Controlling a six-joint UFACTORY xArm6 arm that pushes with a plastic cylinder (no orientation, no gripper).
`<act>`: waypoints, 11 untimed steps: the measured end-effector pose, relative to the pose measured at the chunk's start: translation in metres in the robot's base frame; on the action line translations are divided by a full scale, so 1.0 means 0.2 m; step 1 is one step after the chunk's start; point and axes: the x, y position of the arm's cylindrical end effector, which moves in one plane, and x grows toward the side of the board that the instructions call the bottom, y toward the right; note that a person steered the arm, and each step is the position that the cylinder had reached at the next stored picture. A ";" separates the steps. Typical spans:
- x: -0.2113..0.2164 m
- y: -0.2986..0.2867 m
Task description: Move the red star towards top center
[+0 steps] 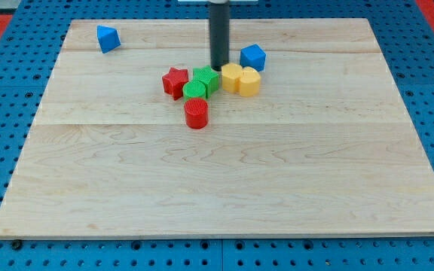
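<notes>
My tip (219,68) is set behind ribbed green blocks (200,83) flanking the red star (175,81); no fingers are fitted.

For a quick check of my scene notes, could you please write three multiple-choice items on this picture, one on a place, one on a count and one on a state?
1. Where does the red star lie in the cluster?
A. at its left end
B. at its right end
C. below the red cylinder

2. How many blue blocks are on the board?
A. one
B. two
C. three

3. What is my tip doing?
A. pressing on the red star
B. resting by the board's bottom edge
C. standing just above the cluster, apart from the red star

Answers:
1 A: the star sits left of the green blocks, with the yellow blocks at the right end.
2 B: one blue block lies top left, another right of my tip.
3 C: my tip ends above the green blocks, with a gap to the star.
</notes>
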 end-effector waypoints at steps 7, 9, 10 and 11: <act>-0.06 -0.37; -0.13 -0.50; -0.25 -0.23; -0.26 -0.21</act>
